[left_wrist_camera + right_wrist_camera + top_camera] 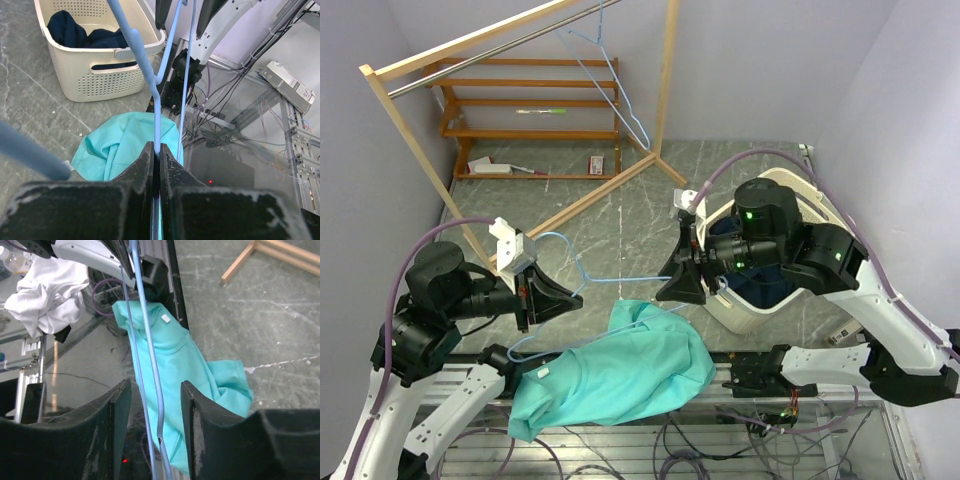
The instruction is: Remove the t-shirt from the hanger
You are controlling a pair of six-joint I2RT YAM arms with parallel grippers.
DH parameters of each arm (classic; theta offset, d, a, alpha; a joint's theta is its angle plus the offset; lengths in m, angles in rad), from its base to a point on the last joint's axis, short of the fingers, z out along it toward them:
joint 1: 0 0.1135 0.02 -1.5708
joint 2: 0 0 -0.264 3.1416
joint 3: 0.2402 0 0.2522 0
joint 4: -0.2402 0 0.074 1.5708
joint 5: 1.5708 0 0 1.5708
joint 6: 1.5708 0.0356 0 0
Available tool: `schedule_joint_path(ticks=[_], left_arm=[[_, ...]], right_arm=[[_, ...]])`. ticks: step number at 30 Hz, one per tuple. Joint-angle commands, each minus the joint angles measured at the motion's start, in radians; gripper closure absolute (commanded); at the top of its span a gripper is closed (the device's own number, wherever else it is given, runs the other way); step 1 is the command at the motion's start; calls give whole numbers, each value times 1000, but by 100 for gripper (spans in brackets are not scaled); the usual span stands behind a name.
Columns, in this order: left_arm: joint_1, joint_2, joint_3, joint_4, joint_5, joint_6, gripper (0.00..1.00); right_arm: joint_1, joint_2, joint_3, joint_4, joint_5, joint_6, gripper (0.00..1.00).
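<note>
While left gripper (156,151) pinches hanger (156,107), right gripper (156,386) gapes.

Basket (735,315) and rack (417,150) hem the bare tabletop (620,210) behind the hanger (630,279).

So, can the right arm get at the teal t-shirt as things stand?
Probably yes. The right gripper is open, well above the t-shirt, which lies uncovered at the table edge. Only the blue hanger, whose wires run between its jaws, is in the way.
</note>
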State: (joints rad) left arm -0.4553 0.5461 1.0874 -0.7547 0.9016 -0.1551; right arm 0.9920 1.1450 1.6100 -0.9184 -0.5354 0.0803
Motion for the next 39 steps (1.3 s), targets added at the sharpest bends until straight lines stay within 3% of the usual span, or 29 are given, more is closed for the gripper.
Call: schedule_joint_path(ticks=[1,3,4,5,7,11,15,20,23,28,32,39], left_arm=[[-2,-17,34,68,15,-45,93],[-2,-22,37,68,3,-49,93],[-3,-25,40,63,-14,-48,93],[-2,-30,45,51,-51,-47,90],[-2,-47,61,19,-181,-47,76],[-2,-137,59,-5,-578,-96,57],[-2,-277,-24,29,-859,-152,50],[-3,-446,-150,63,-1027,-249,50],[-3,-537,-216,77,-1088,-294,51],[-3,-543,-251,42,-1163,-363,57],[-2,-545,-249,2,-1223,-410,57],[-3,-542,-260,12,-1165,-406,57]], right_arm=[[-2,-1,-38,-14,-29,-11,68],[-1,-3,-42,-15,-28,-8,94],[-2,-5,-38,-16,2,-2,100],[-2,-11,-33,-17,47,10,100],[-2,-29,-13,-21,182,37,100],[-2,-51,40,-55,482,109,100],[-2,-37,67,-37,624,137,100],[-2,13,73,126,691,139,100],[-3,69,94,272,737,139,100],[-2,205,174,505,771,134,100],[-3,337,289,593,796,115,100],[-16,561,530,634,809,102,100]])
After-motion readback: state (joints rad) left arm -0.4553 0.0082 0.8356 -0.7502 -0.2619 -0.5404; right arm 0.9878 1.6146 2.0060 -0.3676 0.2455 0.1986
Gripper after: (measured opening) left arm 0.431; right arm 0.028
